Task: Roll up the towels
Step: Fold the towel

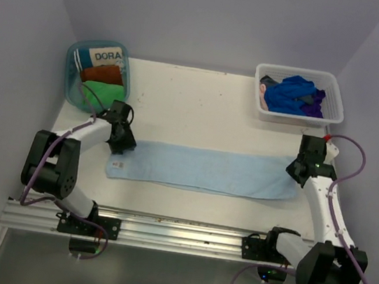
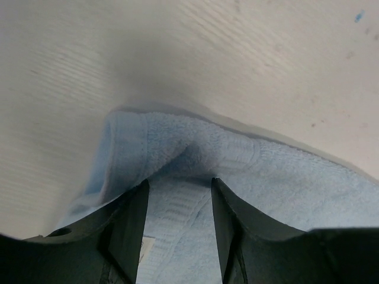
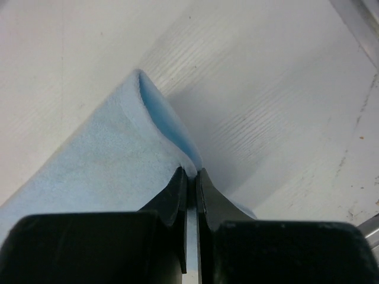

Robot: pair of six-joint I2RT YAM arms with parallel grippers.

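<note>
Two containers, tub (image 1: 68, 67) and basket (image 1: 293, 118), hold towels (image 1: 292, 93); right claw (image 3: 190, 173) clamps light blue towel (image 1: 207, 169), left claw (image 2: 179, 181) apart over it.

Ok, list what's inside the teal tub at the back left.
The teal tub holds a white-and-teal item printed DORA, a rust-brown towel and a green towel, packed side by side. Anything beneath them, and the tub's floor, is covered.

On the pale, speckled table (image 1: 201, 108), a light blue towel (image 1: 203, 169) is laid out flat, lengthwise across the near half. A teal tub (image 1: 69, 61) is seen at the far left corner, a white basket (image 1: 291, 119) at the far right.
</note>
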